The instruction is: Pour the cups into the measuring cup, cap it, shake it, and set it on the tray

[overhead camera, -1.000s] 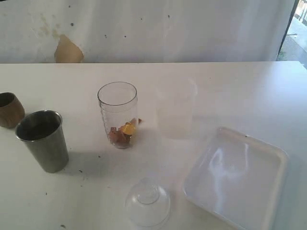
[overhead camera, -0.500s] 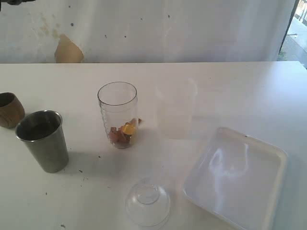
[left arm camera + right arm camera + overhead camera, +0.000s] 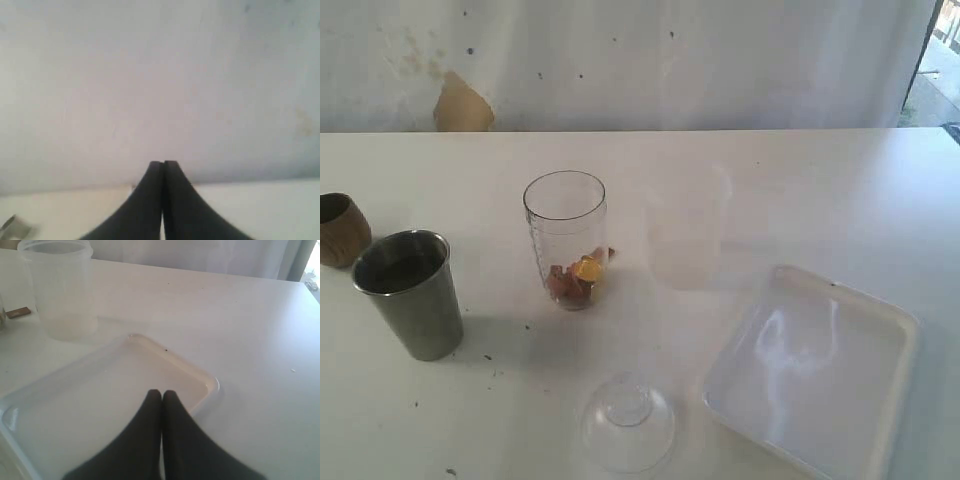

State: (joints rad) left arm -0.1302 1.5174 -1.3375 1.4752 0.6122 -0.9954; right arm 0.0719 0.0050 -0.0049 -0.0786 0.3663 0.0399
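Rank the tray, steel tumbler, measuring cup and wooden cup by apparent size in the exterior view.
1. tray, clearly largest.
2-3. measuring cup and steel tumbler look alike; the tumbler stands nearer the camera, so no ranking.
4. wooden cup, smallest, cut by the frame edge.

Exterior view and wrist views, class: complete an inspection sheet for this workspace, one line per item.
Surface: white table, a few dark specks.
Job's things: measuring cup upright, uncapped, holding brown and yellow pieces; steel tumbler, wooden cup and frosted cup upright; tray holds nothing; dome lid lies on the table.
Clutter: small brown piece beside the measuring cup.
Grippers: left gripper shut, empty; right gripper shut, empty.
Cables: nothing seen.
Surroundings: stained white backdrop with a tan patch.
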